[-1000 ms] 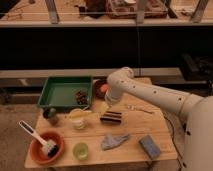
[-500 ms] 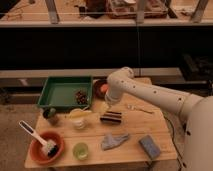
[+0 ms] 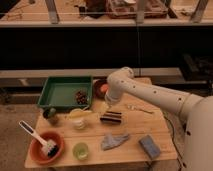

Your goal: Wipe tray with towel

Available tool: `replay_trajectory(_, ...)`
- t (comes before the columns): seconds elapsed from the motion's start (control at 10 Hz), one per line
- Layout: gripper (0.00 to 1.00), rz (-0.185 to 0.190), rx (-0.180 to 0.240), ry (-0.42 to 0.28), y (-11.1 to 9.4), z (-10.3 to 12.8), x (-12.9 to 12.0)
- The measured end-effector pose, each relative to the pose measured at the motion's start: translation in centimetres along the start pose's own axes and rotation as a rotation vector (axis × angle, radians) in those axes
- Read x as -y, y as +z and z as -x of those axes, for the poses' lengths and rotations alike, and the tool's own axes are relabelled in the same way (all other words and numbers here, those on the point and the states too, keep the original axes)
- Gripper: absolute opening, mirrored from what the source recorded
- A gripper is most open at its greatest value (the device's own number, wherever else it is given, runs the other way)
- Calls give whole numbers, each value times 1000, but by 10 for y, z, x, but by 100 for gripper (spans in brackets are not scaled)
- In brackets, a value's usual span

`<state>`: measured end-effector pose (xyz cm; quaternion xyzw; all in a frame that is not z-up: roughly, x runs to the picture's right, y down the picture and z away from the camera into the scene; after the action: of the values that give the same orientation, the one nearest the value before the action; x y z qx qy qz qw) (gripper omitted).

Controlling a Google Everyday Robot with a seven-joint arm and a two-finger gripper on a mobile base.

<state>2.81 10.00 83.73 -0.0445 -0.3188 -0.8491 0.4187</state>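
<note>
Nothing on the counter (image 3: 145,125) has visibly shifted since the earlier frames, and the arm keeps the same pose, bent over the middle of the counter. The gripper (image 3: 106,103) hangs just right of the tray's near right corner and above a dark striped block (image 3: 111,117). Its fingers are spread wide and hold nothing.

The green tray (image 3: 57,92) sits at the back left of the counter. Its floor is bare apart from a dark reddish-brown lump (image 3: 81,96) in the near right corner. Behind the arm, a dark red bowl (image 3: 98,86) holds something orange (image 3: 103,89), partly hidden. At the front left, a round orange-red bowl (image 3: 42,150) holds the head of a white brush (image 3: 35,136), whose handle sticks out over the rim to the left. A small green cup (image 3: 80,150) stands just beside that bowl; I cannot tell what it holds.

The grey-blue towel (image 3: 115,141) lies crumpled at the front of the counter, well apart from the tray. It is between the green cup and a blue-grey sponge (image 3: 150,146).
</note>
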Motion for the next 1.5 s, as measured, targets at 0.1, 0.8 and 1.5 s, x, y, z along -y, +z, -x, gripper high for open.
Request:
replay_trajectory(0.1, 80, 0, 0, 0, 0, 0, 0)
replay_trajectory(0.8, 80, -25, 1, -50, 6, 75, 44)
replay_trajectory(1.5, 77, 20, 9, -115, 55, 149, 100)
